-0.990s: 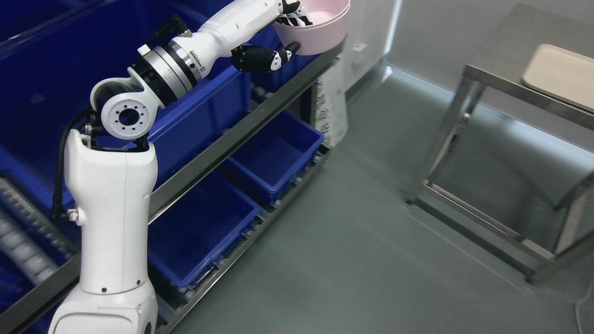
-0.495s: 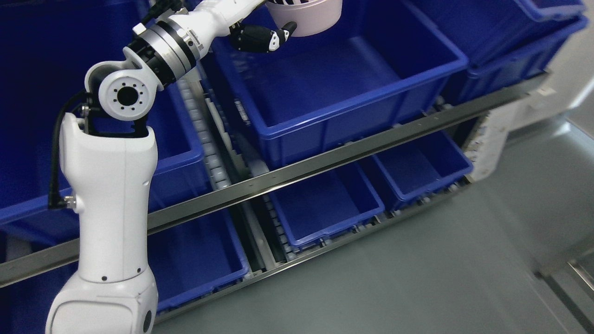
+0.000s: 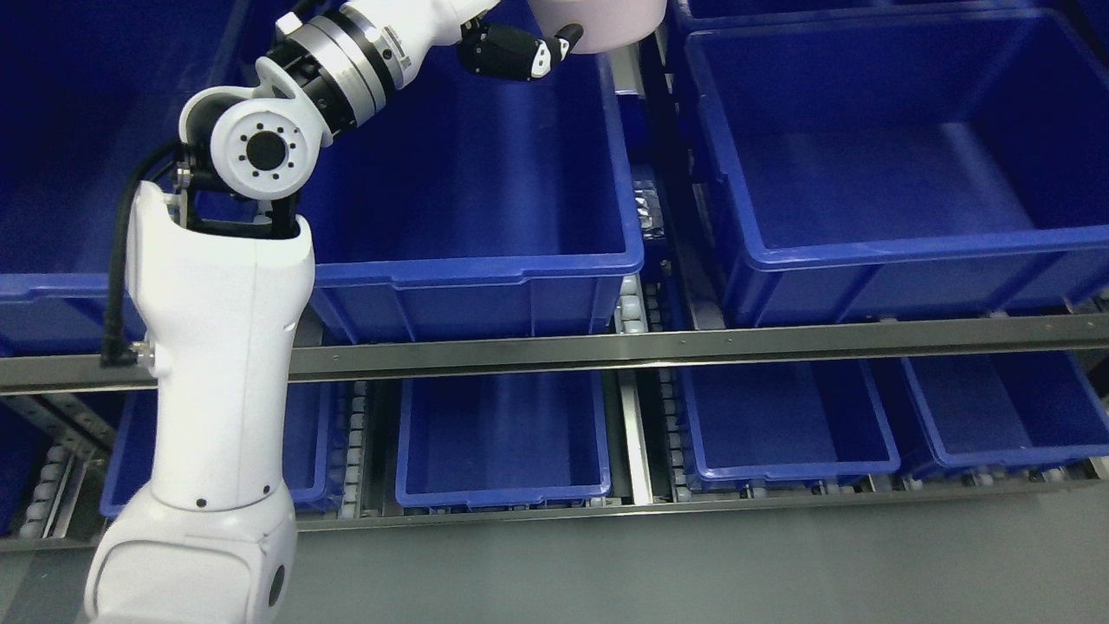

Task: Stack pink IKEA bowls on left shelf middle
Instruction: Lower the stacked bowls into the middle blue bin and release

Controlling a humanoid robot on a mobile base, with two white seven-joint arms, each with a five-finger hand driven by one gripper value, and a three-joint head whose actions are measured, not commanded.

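Head view has swung round to face the shelf square-on, and the left hand [image 3: 520, 54] still grips the pink bowl [image 3: 602, 22] at the top edge, above the middle blue bin [image 3: 485, 260].

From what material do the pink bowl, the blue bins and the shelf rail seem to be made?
Pink bowl: probably matte plastic, with an even, dull colour.
Blue bins: moulded plastic, slightly glossy, with rolled rims.
Shelf rail: brushed metal, likely steel, grey with streaked reflections.

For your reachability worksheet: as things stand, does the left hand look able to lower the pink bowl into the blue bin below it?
Probably yes: the left hand holds the pink bowl above the open-topped blue bin.
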